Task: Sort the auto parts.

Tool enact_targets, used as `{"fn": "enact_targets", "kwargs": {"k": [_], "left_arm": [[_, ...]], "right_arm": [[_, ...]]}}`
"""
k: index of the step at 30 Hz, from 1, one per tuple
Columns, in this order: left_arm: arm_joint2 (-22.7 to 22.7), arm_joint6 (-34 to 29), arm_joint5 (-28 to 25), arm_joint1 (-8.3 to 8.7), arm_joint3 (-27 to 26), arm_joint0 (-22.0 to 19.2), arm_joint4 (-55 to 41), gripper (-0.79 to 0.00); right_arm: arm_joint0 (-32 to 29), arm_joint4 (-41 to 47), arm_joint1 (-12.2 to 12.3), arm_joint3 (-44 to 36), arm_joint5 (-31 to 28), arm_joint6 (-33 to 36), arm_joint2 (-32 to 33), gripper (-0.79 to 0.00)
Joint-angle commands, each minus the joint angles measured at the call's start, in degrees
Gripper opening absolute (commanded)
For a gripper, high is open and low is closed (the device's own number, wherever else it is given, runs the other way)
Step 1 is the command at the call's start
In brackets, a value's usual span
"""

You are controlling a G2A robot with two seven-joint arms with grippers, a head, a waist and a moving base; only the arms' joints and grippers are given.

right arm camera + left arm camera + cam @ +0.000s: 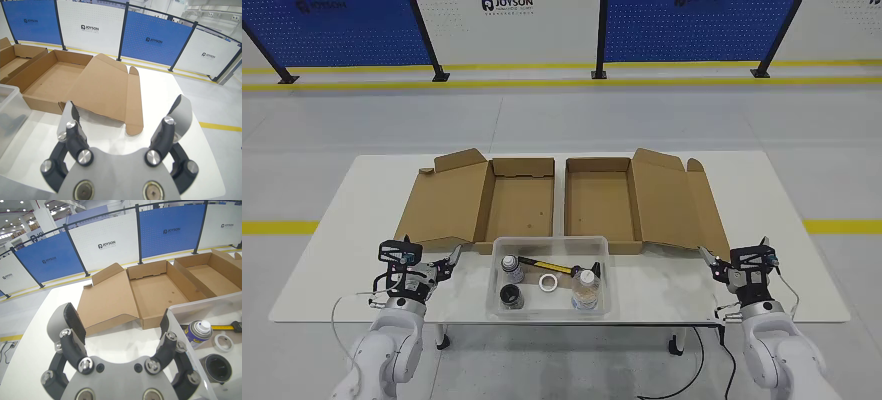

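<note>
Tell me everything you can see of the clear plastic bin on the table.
The clear plastic bin is a shallow, translucent rectangular tub with rounded corners, open on top. It stands upright on the white table, by its near edge, before two open cardboard boxes. Inside are a spray can, a dark cylinder, a metal ring, a yellow caliper and a bottle.

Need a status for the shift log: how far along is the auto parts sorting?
Done: nothing; the left box and right box are both empty. In hand: nothing; the left gripper and right gripper are open on either side of the clear bin. Left: everything. The spray can, metal ring, dark cylinder, caliper and bottle all lie in the bin.
</note>
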Motion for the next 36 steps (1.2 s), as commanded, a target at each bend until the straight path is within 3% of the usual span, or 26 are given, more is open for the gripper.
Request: {"fn": "enact_targets", "kwargs": {"k": [1, 20, 25, 31, 36], "left_arm": [[0.00, 0.00, 0.00, 0.00, 0.00, 0.00, 0.00, 0.000], [0.00, 0.00, 0.00, 0.00, 0.00, 0.00, 0.00, 0.000], [0.44, -1.36, -0.83, -0.11, -0.97, -2.18, 0.00, 0.000], [1.26, -2.72, -4.94, -0.19, -3.16, -5.48, -2.34, 0.000], [4.31, -5.39, -14.35, -0.10, -7.60, -6.30, -5.23, 0.000]], "right_arm": [[0.00, 0.00, 0.00, 0.00, 0.00, 0.00, 0.00, 0.000], [0.00, 0.00, 0.00, 0.00, 0.00, 0.00, 0.00, 0.000], [0.00, 0.00, 0.00, 0.00, 0.00, 0.00, 0.00, 0.000], [0.00, 0.00, 0.00, 0.00, 0.00, 0.00, 0.00, 0.000], [0.00, 0.00, 0.00, 0.00, 0.00, 0.00, 0.00, 0.000]]}}
